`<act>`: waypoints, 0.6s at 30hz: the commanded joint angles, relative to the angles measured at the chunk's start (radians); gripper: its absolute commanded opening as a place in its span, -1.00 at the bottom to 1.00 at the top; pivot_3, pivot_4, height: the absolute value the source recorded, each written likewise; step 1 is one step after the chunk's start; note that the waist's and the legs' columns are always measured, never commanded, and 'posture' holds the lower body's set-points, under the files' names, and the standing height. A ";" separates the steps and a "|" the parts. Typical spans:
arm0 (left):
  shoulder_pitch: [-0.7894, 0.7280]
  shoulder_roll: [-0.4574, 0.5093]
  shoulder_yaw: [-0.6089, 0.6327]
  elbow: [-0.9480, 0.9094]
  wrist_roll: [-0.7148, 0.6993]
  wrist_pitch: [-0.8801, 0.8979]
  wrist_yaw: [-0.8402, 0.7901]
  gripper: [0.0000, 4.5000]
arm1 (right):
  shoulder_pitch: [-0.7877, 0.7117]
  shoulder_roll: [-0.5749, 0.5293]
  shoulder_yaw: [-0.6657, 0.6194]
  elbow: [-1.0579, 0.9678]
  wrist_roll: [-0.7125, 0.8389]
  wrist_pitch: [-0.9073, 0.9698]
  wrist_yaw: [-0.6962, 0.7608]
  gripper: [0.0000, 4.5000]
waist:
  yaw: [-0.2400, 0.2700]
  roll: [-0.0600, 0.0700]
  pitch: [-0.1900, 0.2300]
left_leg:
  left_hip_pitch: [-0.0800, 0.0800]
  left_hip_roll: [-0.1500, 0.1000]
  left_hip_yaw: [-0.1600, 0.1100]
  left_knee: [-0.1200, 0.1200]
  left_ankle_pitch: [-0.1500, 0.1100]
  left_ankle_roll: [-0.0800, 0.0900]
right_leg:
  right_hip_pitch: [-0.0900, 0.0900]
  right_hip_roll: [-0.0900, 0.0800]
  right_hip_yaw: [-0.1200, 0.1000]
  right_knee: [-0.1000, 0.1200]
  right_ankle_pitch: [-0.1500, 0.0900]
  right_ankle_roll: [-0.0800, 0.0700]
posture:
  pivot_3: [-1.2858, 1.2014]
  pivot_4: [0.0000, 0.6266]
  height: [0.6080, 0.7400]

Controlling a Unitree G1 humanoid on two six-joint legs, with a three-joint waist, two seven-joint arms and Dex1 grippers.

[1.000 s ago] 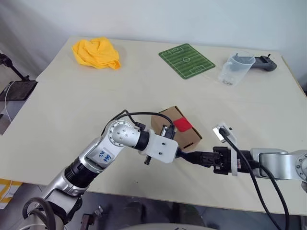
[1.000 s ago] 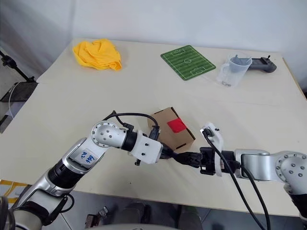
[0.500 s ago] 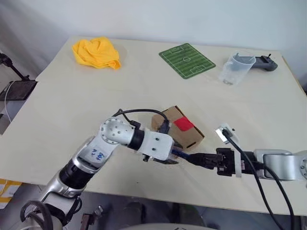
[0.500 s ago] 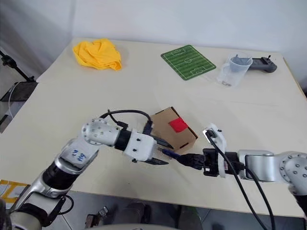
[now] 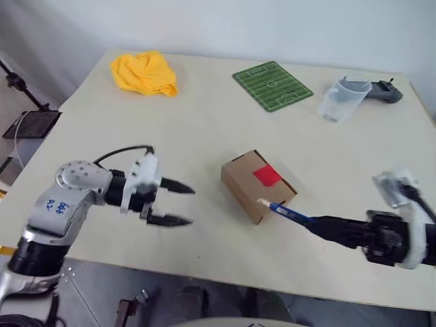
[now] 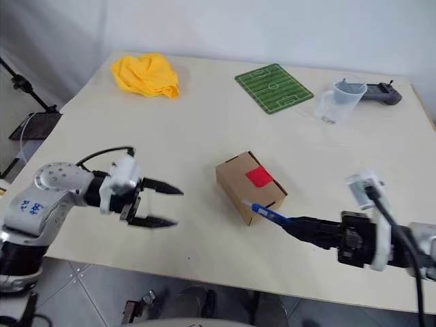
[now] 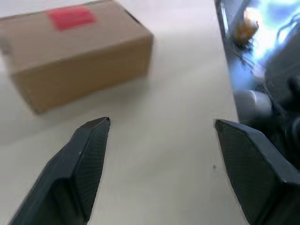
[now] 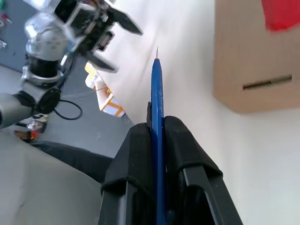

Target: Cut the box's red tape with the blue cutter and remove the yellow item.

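I'm holding the blue cutter [image 5: 291, 215] in the right gripper [image 8: 157, 140], both fingers pinched tight against its shaft, the tip running out well beyond them. That tip is up in the air, clear of the box [image 5: 257, 185], not yet on the red tape [image 5: 267, 176], which lies on the top face a little past the tip and lower. So I'm judging this as the cutting step, with the tape uncut and the flap shut; the yellow item is presumably inside, nothing of it showing. Next move calls for lowering the tip onto the top face and drawing it across the tape, probably with the box steadied. The right forearm is reaching in low and nearly level across the table [image 5: 204, 122]. The left gripper [image 5: 178, 203] is hanging empty, fingers spread wide and pointing at the box, which stands well apart ahead of its fingertips.
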 commanded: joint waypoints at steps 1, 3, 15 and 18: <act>-0.076 -0.063 0.000 0.098 0.004 -0.015 0.046 0.08 | 0.075 0.019 -0.260 -0.012 -0.011 0.086 -0.021 -0.95 | -0.002 -0.001 0.000 | 0.000 0.000 0.000 0.000 0.000 0.000 | 0.000 0.000 0.001 0.000 0.001 0.000 | 0.03 -0.52 1.00; -0.129 -0.106 -0.037 0.156 0.032 -0.034 0.048 -0.19 | 0.106 0.021 -0.294 -0.047 -0.063 0.100 -0.031 -0.95 | -0.006 -0.002 0.000 | 0.000 0.001 0.001 0.000 -0.001 0.000 | 0.000 0.000 0.002 -0.001 0.001 -0.001 | 0.03 -0.52 1.00; -0.396 -0.317 -0.213 0.397 0.226 -0.157 0.084 -1.00 | -0.156 -0.347 0.145 -0.033 0.012 -0.187 -0.373 -0.95 | -0.038 -0.003 0.002 | -0.002 0.002 0.011 -0.001 0.003 0.000 | -0.010 0.001 0.003 0.006 0.001 0.000 | 0.03 -0.52 1.00; -0.399 -0.320 -0.255 0.387 0.283 -0.192 0.085 -1.00 | -0.247 -0.451 0.281 -0.020 0.018 -0.259 -0.380 -0.95 | -0.042 -0.002 0.003 | -0.003 0.002 0.012 -0.002 0.003 -0.001 | -0.012 0.001 0.002 0.006 0.001 0.000 | 0.03 -0.52 1.00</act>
